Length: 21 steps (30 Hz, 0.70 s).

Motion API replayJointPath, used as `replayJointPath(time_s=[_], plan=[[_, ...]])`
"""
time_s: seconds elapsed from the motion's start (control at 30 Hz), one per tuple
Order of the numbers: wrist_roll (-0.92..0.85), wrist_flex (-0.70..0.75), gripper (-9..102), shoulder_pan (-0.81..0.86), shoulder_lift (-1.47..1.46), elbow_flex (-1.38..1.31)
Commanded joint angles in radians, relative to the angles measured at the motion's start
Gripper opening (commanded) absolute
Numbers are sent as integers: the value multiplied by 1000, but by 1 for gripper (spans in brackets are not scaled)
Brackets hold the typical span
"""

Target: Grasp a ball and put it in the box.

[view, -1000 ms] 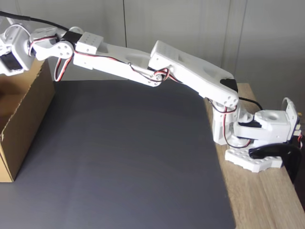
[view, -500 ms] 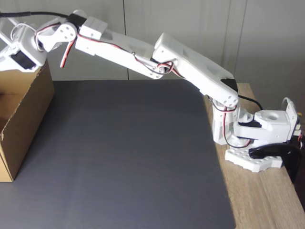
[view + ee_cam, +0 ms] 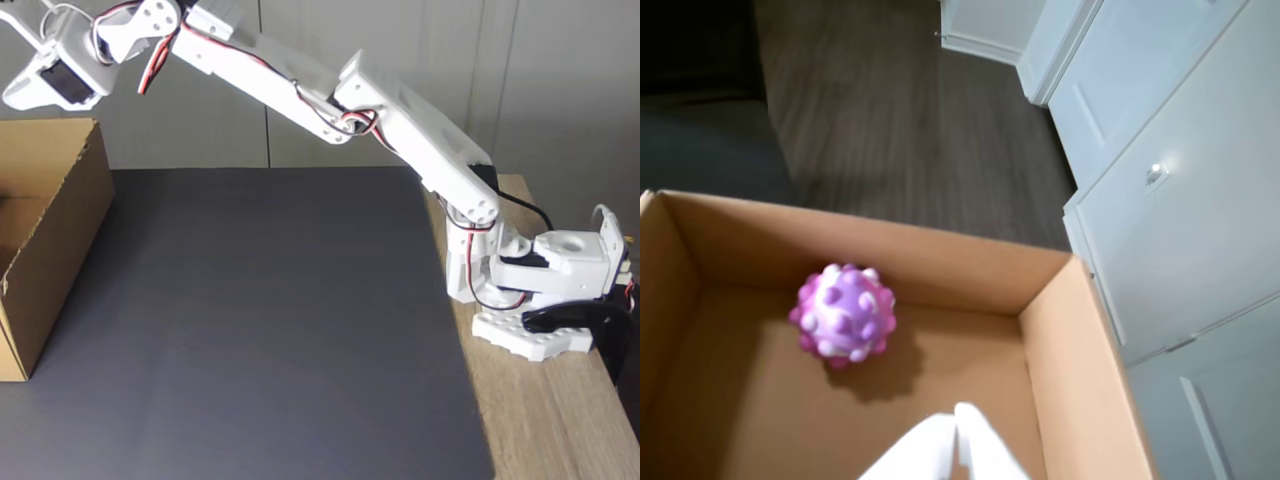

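Note:
In the wrist view the ball (image 3: pixel 844 314), bumpy and marbled purple, pink and white, lies on the floor of the brown cardboard box (image 3: pixel 1072 372), near its far wall. My gripper (image 3: pixel 956 425) enters that view from the bottom edge. Its two white fingers meet along a thin seam with nothing between them, and it hangs above the box, apart from the ball. In the fixed view the white arm (image 3: pixel 300 85) stretches up and left, its wrist (image 3: pixel 55 70) high over the box (image 3: pixel 60 225) at the left edge. The box wall hides the ball there.
A dark grey mat (image 3: pixel 270 320) covers the table, with bare wood (image 3: pixel 560 420) at the right where the arm's base (image 3: pixel 530 335) is clamped. Beyond the box, the wrist view shows dark wooden flooring (image 3: pixel 890 120) and white cabinet doors (image 3: pixel 1170 170).
The arm has swung upward. The wrist rose a little further above the box, near the top left corner of the fixed view.

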Motion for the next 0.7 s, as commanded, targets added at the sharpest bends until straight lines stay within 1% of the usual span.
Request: replayJointPath(time_s=[0.0,0.57,0.67], plan=[[-5,46,0,-14,100,-48],[67,376,0,20,302,-32],[69,407,0,20,319,-28]])
